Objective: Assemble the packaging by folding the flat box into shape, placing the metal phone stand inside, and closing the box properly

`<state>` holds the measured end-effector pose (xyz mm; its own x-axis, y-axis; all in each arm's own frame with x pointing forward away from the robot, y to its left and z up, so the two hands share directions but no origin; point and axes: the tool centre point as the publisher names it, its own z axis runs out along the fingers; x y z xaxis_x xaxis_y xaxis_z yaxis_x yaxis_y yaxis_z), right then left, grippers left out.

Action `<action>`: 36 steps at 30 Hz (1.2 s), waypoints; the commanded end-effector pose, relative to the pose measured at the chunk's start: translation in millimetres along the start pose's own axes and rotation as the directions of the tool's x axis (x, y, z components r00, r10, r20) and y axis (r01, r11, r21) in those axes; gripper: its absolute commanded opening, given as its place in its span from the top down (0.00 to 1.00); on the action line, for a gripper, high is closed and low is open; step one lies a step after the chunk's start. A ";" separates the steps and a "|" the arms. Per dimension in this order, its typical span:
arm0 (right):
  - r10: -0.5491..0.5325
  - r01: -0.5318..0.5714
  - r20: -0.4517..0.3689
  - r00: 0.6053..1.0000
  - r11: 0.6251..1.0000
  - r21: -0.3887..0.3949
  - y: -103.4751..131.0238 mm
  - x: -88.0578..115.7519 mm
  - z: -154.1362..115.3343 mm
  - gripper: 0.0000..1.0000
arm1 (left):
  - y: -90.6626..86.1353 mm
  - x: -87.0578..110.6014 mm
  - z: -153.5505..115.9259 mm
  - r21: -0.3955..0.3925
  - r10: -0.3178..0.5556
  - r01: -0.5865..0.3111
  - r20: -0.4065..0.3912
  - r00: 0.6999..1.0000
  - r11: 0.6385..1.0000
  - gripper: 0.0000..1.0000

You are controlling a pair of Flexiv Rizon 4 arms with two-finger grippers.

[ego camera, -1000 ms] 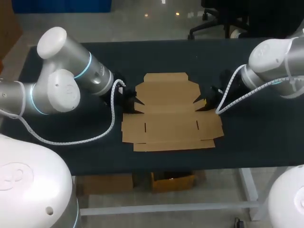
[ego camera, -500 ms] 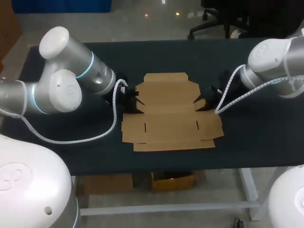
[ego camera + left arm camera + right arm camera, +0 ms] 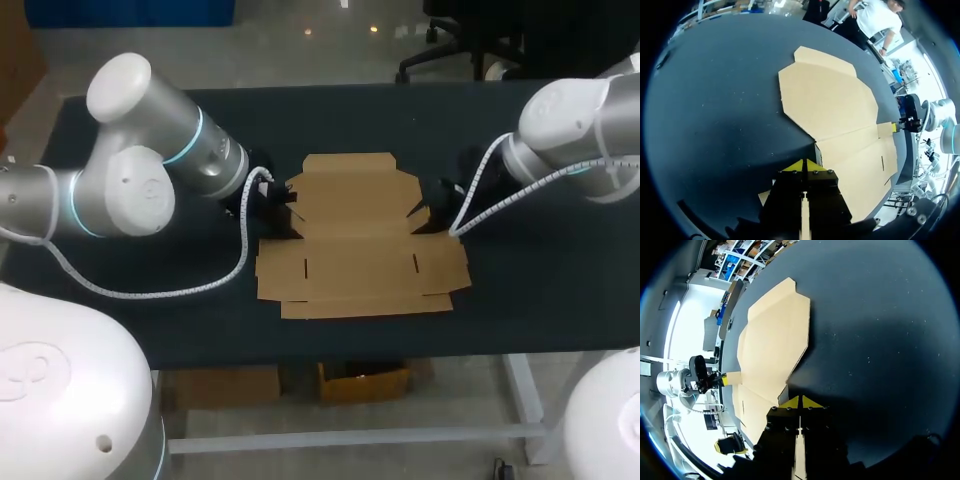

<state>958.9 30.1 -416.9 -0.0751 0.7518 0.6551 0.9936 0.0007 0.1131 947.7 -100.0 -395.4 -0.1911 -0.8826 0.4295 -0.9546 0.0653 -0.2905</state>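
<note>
Cardboard flat box [image 3: 360, 235] lies unfolded at mid table [image 3: 540, 300]. L gripper [image 3: 283, 214] sits at the box's left side notch, R gripper [image 3: 429, 215] at the right notch. Both have yellow tips pressed together, w/ nothing visible betw. them.

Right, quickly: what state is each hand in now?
Left hand: closed, tips at the flat box edge.
Right hand: closed, likewise.
</note>
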 end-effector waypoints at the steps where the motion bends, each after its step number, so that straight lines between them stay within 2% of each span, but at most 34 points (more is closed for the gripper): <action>1: 0.000 0.000 0.011 1.000 1.000 -0.002 -1.1 5.2 -2.0 1.00 | 0.2 6.2 -1.4 0.002 0.008 -0.008 0.009 1.000 1.000 1.00; 36: 0.006 -0.006 0.071 0.997 1.000 -0.002 5.1 19.9 1.3 1.00 | -3.0 20.6 -1.9 0.026 0.060 -0.062 0.046 0.997 0.998 1.00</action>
<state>963.7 42.7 -405.6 -0.0636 0.7915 0.6079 0.9941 -0.0034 0.1085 946.5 -114.7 -385.4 -0.2419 -0.8918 0.3824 -0.9344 0.1079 -0.3396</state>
